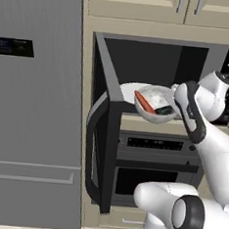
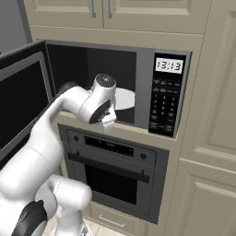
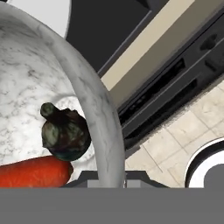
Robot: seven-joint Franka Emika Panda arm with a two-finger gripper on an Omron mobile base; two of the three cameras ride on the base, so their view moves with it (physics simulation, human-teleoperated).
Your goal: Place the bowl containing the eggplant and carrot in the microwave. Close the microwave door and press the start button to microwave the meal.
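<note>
Marbled white, the bowl (image 1: 156,104) hangs at the mouth of the open microwave (image 1: 163,57), carried by the robot's gripper (image 1: 179,100), which pinches the bowl's near rim, as the hand view shows the wall running between the fingers. Inside the bowl lie the carrot (image 1: 144,102) and the dark eggplant (image 1: 164,110), resting side by side and touching; the hand view shows the eggplant's knobbly end just above the carrot. The bowl sits tilted slightly, partly over the white turntable plate (image 1: 128,90) and partly out past the cavity's front edge, above the oven (image 1: 159,162) below. The microwave door (image 1: 102,135) stands swung wide to the left, its curved handle facing outward. In the right base view the arm crosses in front of the cavity, beside the keypad (image 2: 167,103) and lit display (image 2: 168,65).

The bowl is judged not yet set down. Held by one edge only, it could tip and spill the vegetables if the wrist rolls further, or catch the cavity's lower lip if pushed in too low. Released too near the front, it might overhang the plate and block the door from shutting, leaving the start button useless.
</note>
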